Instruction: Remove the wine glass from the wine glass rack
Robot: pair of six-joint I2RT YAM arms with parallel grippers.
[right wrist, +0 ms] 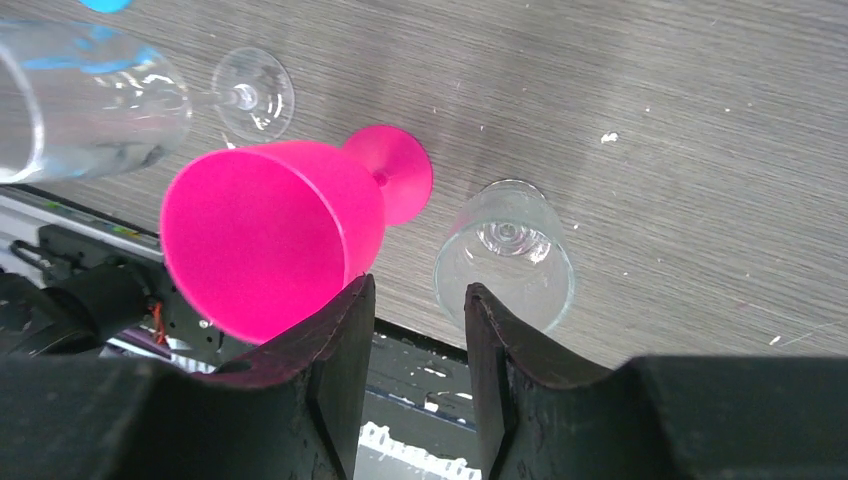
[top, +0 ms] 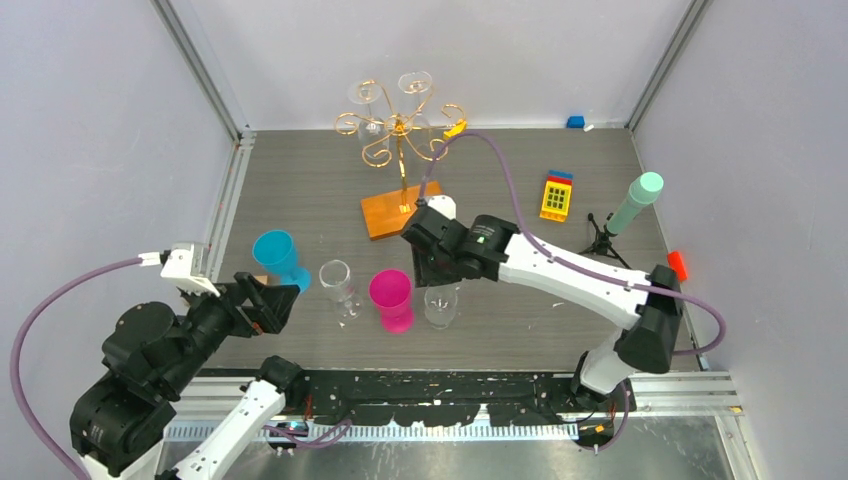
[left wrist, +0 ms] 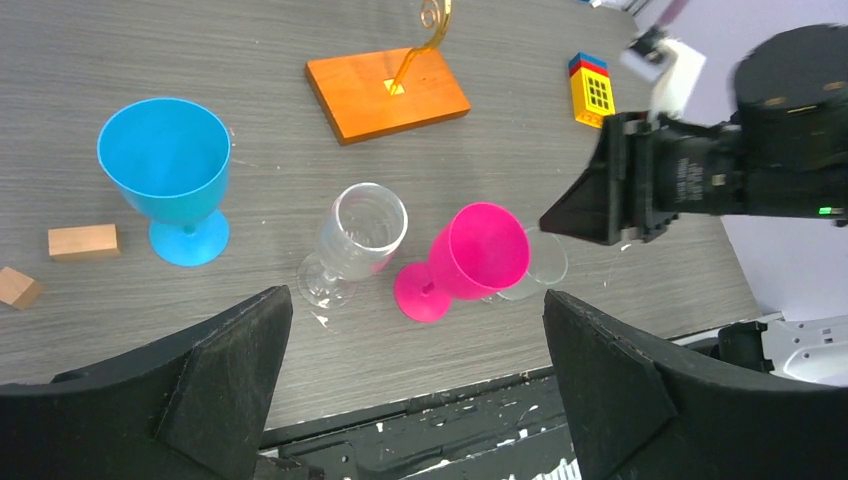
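At the front of the grey wood-grain table [top: 300, 180], the clear stemmed wine glass [right wrist: 505, 265] is standing upright on its foot, off the rack and well apart from it. It is just beside the bright pink plastic goblet [top: 391, 297], on the right of it. The right gripper [right wrist: 418, 292] is hovering directly over this glass. Its jaws are standing partly apart and are holding nothing; the glass is lying outside them, just past one black finger [right wrist: 500, 380].

The thin gold wire wine glass rack [top: 402, 125] is standing at the back middle of the table on its rectangular orange-brown wooden base [top: 400, 212]. Two more clear glasses [top: 362, 95] [top: 415, 82] are hanging at its top.

The left gripper [top: 278, 302] is hanging near the front left with its jaws spread wide and empty. It is facing the turquoise-blue plastic goblet [top: 276, 255] and another clear stemmed glass [top: 338, 283], which is standing between the blue goblet and the pink one.

A yellow toy block [top: 556, 197] and a small black tripod [top: 603, 238] are standing to the right, apart from the glasses.
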